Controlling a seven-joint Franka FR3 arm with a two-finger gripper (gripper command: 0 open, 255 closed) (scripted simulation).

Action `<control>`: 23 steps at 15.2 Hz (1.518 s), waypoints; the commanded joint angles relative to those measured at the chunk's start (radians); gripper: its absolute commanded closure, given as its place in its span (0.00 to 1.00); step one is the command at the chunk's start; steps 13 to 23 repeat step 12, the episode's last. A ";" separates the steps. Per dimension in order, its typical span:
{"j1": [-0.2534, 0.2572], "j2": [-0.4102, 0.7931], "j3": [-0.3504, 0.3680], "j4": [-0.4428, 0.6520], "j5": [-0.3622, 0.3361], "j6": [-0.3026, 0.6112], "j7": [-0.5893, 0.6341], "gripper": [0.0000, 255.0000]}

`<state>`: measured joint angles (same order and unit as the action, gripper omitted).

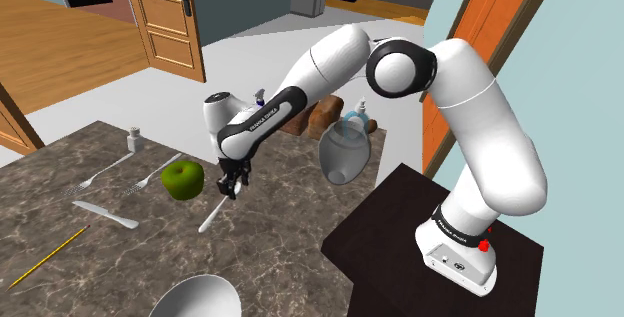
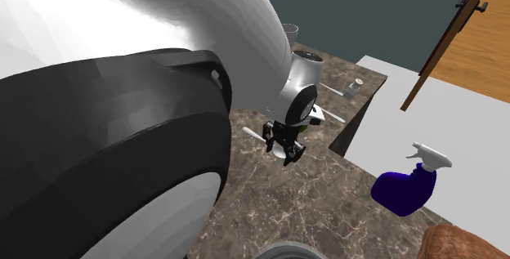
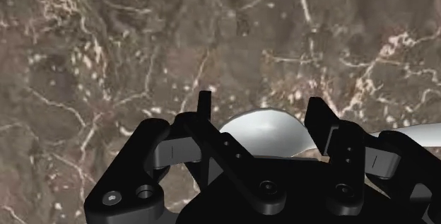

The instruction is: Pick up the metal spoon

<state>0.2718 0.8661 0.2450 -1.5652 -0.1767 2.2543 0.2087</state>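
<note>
shoulder view: the gripper [image 1: 232, 187] hangs low over the spoon [image 1: 212, 215], flat on the counter [image 1: 270, 227] at the apple's [image 1: 183, 179] five o'clock. wrist view: its fingers [image 3: 321, 124] stand apart astride the bowl; i judge closing and lifting remain.

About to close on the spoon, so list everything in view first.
spoon: one, silvery, on counter under tool
apple: one, green, beside spoon
slim utensils: two, pale, past apple
knife: one, white, between pencil and apple
pencil: one, yellow, counter's near edge
shaker: one, white, far edge
bowl: one, grey, near edge
jug: one, clear, by stand
spray bottle: one, blue, behind jug
loaf: one, brown, beside bottle
counter: one, brown marbled
stand: one, dark, box
arm: one, white, over counter
tool: one, black, open astride spoon's bowl
</note>
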 commanded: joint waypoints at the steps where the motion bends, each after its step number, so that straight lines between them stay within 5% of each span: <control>1: -0.002 -0.021 0.004 -0.010 0.003 -0.011 0.001 1.00; 23: -0.015 -0.111 0.020 -0.032 0.020 -0.079 -0.004 1.00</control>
